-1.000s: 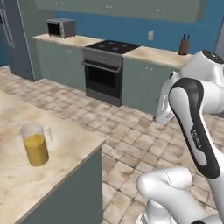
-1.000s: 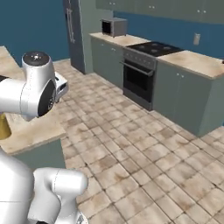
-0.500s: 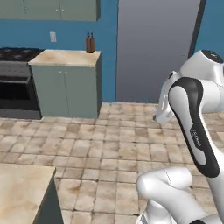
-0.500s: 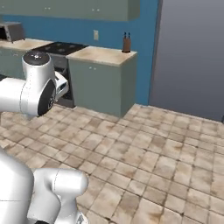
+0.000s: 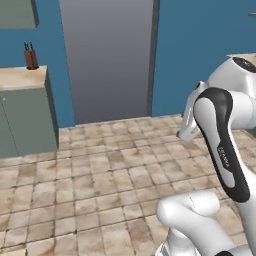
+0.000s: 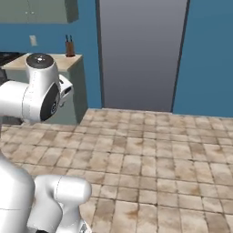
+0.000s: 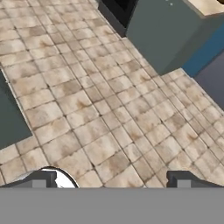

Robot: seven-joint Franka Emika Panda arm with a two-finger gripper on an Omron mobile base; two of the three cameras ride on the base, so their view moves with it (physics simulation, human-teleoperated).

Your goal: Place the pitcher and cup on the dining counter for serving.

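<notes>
I see the gripper [image 7: 109,181] spread wide, grasping nothing, hanging over tiled floor [image 7: 105,118]. A knife block [image 5: 31,56] stands upright on the left worktop [image 5: 22,78]. I cannot now see pitcher or cup.

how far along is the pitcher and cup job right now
Only the pitcher looks done from here. The claw is open and holds nothing, its tips over bare tiled floor. The base faces a tall grey panel in a blue wall, beside a cabinet with a knife block. Fetching the cup and setting it down is left.
</notes>
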